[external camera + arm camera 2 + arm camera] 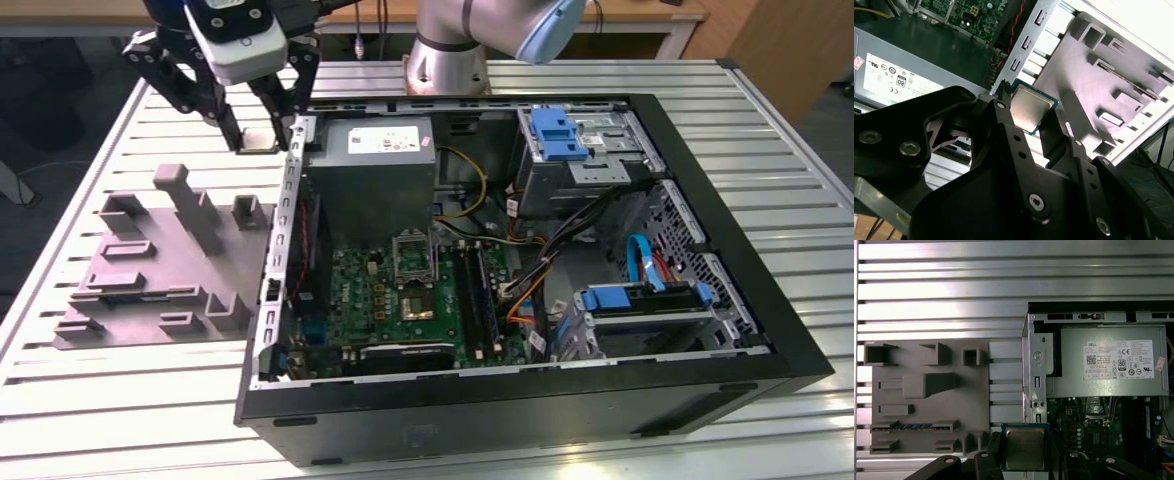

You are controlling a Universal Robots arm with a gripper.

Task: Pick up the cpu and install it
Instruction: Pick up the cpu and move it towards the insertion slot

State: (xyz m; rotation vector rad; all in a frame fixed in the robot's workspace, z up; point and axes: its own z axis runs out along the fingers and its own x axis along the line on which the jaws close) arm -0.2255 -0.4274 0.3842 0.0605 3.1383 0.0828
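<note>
Jaws closed narrowly, clamping the cpu edgewise.

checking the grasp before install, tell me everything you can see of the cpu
The cpu is a small flat square chip with a dull silvery-grey metal lid and a thin greenish rim. The gripper holds it by two opposite edges, a black finger on each side, with the lid turned toward both wrist cameras. It hangs outside the computer case, by its side wall, near the grey parts tray.
</note>
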